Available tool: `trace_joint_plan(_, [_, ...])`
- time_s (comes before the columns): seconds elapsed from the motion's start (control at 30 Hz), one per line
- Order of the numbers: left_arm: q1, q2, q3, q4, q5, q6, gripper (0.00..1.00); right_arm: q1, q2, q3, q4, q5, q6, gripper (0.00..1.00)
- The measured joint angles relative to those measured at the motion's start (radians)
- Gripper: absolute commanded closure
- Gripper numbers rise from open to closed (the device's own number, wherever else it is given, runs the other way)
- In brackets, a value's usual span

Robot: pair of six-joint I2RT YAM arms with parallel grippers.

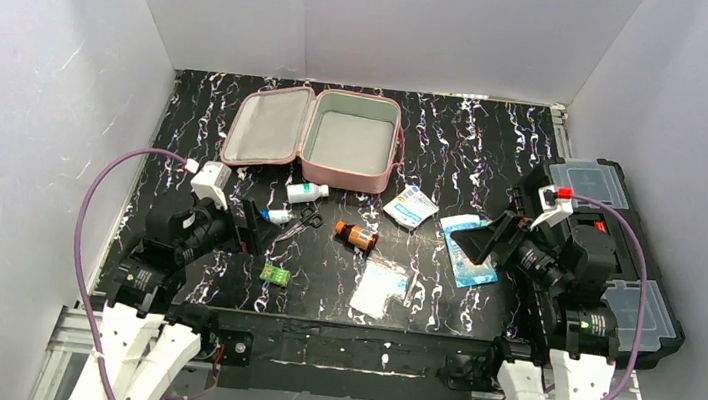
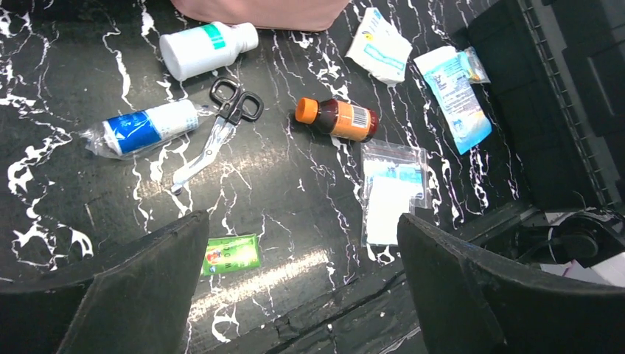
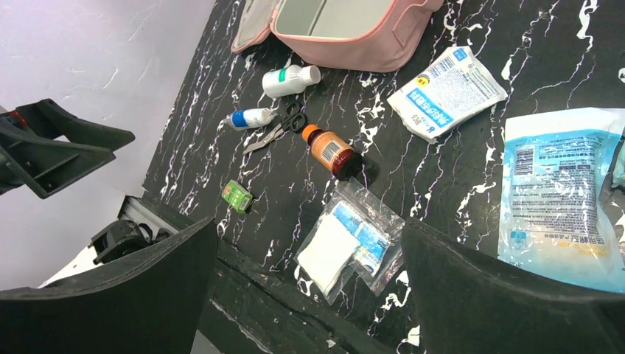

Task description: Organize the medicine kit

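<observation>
Pink medicine kit (image 1: pixel 351 144) lies open near far edge of table (image 1: pixel 482 149).

Ahead of our matt black left fingers (image 2: pixel 140 295) we see a glossy marbled desk (image 2: pixel 280 184), metal-bladed scissors (image 2: pixel 216 134) with plastic handles, a shiny amber bottle (image 2: pixel 340 118), a clear plastic pouch (image 2: pixel 393 188), and the soft pink medicine kit (image 1: pixel 344 179) with matt grey lining.

A black tabletop (image 1: pixel 495 166) veined in white lies under and ahead of both pairs of jaws. A plain white back wall (image 1: pixel 370 21) closes it far ahead. A white left wall (image 1: pixel 42 74) stands outside the left jaws, a white right wall (image 1: pixel 701 119) outside the right. A soft glare (image 2: pixel 280 269) lies on the tabletop between the left jaws.
</observation>
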Motion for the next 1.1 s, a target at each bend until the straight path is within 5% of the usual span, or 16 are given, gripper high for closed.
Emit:
trace_joint_plan(0.37, [0.0,0.003,0.014,-0.014,-0.137,-0.045,0.01,0.106,0.086,0.005,0.027,0.038,-0.011,0.0])
trace_joint_plan(0.87, [0.0,0.026,0.021,-0.058,-0.185,-0.012,0.01,0.475,0.3,0.144,0.041,0.367,0.015,0.0])
trace_joint_plan(1.1, [0.0,0.017,0.017,-0.057,-0.192,-0.012,0.01,0.602,0.528,0.33,0.009,0.563,0.048,0.0])
